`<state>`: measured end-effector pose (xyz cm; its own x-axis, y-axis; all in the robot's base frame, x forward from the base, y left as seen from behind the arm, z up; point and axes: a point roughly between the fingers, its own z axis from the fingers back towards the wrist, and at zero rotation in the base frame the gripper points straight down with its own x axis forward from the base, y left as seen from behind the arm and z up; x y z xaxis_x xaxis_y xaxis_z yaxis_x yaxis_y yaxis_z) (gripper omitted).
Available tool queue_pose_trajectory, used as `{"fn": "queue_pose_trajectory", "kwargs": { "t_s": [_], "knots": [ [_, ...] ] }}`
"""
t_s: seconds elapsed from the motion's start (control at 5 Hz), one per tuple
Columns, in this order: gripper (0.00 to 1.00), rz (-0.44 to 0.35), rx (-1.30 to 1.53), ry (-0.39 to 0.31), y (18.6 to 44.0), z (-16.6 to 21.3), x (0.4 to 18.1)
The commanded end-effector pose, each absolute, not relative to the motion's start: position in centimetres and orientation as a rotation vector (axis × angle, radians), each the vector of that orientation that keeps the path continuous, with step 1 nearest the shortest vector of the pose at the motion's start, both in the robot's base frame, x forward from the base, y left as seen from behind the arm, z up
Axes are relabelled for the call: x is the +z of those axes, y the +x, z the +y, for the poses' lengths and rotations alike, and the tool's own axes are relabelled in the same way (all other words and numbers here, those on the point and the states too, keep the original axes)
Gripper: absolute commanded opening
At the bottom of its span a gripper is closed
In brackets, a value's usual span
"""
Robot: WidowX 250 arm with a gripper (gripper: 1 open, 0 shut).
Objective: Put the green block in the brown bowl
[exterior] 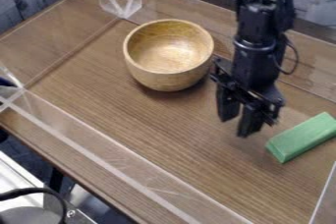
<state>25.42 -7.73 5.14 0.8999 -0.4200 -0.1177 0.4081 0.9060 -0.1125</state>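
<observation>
Hanging right of centre, black gripper (250,111) points down at wooden tabletop (118,120), fingers (226,102) apart with clear gap, nothing between them. Green block (302,137) lies flat on tabletop at lower right of frame, just beside gripper, not touching. Brown bowl (168,55) sits upright at upper centre, left of gripper, empty inside.

The hand (246,117) is dark but sharp, so its fingertips and the gap between them can be made out. The arm above it runs off the top edge. The counter (144,130) is cut by the right edge.
</observation>
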Motion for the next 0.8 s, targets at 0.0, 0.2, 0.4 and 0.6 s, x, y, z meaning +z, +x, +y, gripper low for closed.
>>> {"fn": "queue_pose_trajectory", "kwargs": {
  "t_s": [0.0, 0.2, 0.4, 0.6],
  "knots": [
    [0.00, 0.071, -0.452, -0.089, 26.0, -9.6, 6.3],
    [1.00, 0.052, -0.476, -0.088, 26.0, -11.2, 6.1],
    [0.00, 0.060, -0.472, -0.094, 26.3, -12.0, 5.7],
    [0.00, 0.065, -0.468, -0.102, 26.5, -12.5, 5.3]
  ]
}}
